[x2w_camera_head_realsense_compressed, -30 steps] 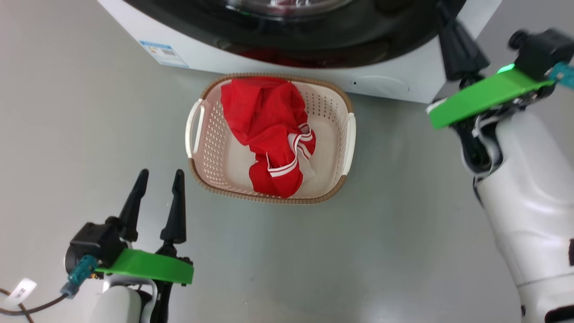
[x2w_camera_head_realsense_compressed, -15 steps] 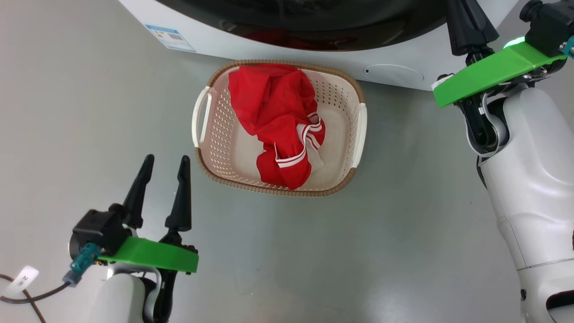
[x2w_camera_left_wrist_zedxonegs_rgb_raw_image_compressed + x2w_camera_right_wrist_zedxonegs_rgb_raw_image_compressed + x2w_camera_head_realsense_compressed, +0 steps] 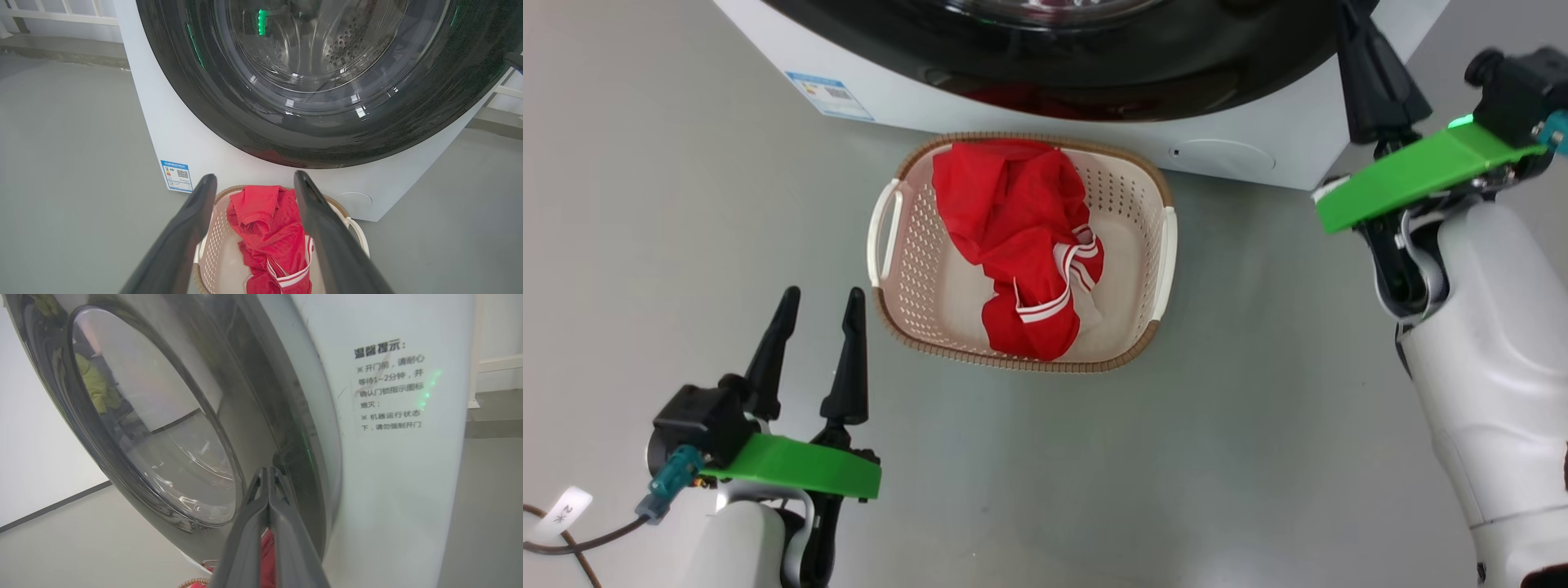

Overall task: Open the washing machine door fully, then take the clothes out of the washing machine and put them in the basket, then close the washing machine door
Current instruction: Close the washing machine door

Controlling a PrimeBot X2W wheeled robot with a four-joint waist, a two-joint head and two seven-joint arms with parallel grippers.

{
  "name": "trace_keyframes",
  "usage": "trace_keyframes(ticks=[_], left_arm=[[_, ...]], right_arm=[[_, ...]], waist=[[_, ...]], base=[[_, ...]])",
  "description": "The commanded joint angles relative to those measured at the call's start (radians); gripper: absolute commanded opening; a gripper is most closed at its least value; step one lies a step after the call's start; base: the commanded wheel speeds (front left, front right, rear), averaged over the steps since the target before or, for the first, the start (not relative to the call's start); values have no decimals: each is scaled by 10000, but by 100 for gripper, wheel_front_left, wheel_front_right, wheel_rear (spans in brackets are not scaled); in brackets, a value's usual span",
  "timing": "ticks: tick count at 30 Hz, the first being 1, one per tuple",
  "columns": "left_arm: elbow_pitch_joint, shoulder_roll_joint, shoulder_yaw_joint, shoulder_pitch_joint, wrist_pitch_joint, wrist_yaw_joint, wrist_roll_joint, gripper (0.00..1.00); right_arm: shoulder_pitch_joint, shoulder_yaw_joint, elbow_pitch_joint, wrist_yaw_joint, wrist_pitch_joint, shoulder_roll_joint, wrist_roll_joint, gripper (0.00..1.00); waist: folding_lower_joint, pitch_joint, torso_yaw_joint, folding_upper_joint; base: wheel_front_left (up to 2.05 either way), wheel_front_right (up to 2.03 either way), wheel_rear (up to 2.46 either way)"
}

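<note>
The washing machine (image 3: 890, 102) stands at the top of the head view, and its door (image 3: 1135, 61) lies against the white front (image 3: 184, 134). Through the door (image 3: 310, 45) glass the drum looks bare. Before it on the floor sits the basket (image 3: 923, 253), with the red clothes (image 3: 1013, 220) heaped inside it. My left gripper (image 3: 823, 292) hovers open and holding nothing, near and to the left of the basket (image 3: 212, 253), over the clothes (image 3: 269, 237) in its wrist view. My right gripper (image 3: 1349, 16) is shut on nothing, its tip (image 3: 267, 471) at the black ring of the door (image 3: 294, 457) by the machine's right edge.
Grey floor (image 3: 1258, 408) spreads all around the basket. A cable with a paper tag (image 3: 564, 514) trails at the lower left. A blue label (image 3: 829, 95) and a round cap (image 3: 1225, 155) mark the machine's lower front. My pale right forearm (image 3: 1494, 367) fills the right side.
The head camera wobbled, so the whole picture shifted down and back. Basket, clothes and door keep their places. Both grippers hold the same state.
</note>
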Motion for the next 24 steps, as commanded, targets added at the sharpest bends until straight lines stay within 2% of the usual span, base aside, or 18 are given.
trace_keyframes(ticks=[1, 2, 4, 5, 8, 9, 10, 11, 24], left_arm=[[-149, 205, 384, 90, -80, -29, 96, 100], [-149, 205, 384, 90, -80, -29, 96, 100], [-110, 205, 441, 175, -80, -29, 163, 100], [-110, 205, 441, 175, -80, -29, 163, 100], [-47, 216, 508, 276, -80, -29, 226, 100], [-24, 234, 525, 312, -80, -29, 243, 100], [1, 257, 543, 346, -80, -29, 256, 100], [28, 284, 564, 381, -80, -29, 268, 100], [254, 601, 898, 915, -80, -29, 247, 100]], right_arm=[[388, 232, -331, -23, -48, 159, 132, 17], [388, 232, -331, -23, -48, 159, 132, 17], [746, 290, -436, -23, -48, 154, 176, 34], [746, 290, -436, -23, -48, 154, 176, 34], [1116, 337, -546, -23, -48, 174, 204, 45], [1247, 350, -589, -23, -48, 180, 206, 53], [1383, 365, -624, -23, -48, 180, 201, 82], [1523, 392, -647, -23, -48, 177, 187, 100], [3461, 780, -922, -23, -48, 107, 131, 100]], waist=[[0, -158, -82, -1], [0, -158, -82, -1], [0, -325, -160, -1], [0, -325, -160, -1], [0, -510, -268, -1], [0, -576, -306, -1], [0, -642, -344, -1], [0, -713, -387, -1], [0, -1669, -1188, -1]], base=[[0, 0, 0], [0, 0, 0], [0, 0, 0], [0, 0, 0], [0, 0, 0], [0, 0, 0], [0, 0, 0], [0, 0, 0], [0, 0, 0]])
